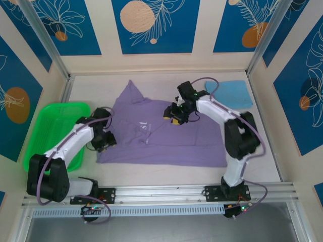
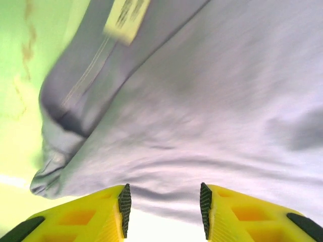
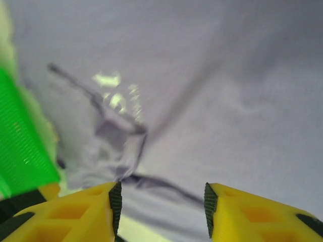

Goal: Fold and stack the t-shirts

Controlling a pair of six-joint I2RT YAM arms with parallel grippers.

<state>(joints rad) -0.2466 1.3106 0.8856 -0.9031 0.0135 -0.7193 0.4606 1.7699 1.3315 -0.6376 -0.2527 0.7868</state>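
Two spread claws frame the lavender t-shirt (image 1: 166, 143), left claw (image 1: 103, 140) at its nine o'clock edge, right claw (image 1: 174, 115) near twelve; we judge folding underway, pinching cloth next.

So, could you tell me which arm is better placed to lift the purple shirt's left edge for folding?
Probably left: the left gripper sits open at the purple t-shirt's left edge, hem ahead of it, while the right gripper is open above the shirt's upper middle.
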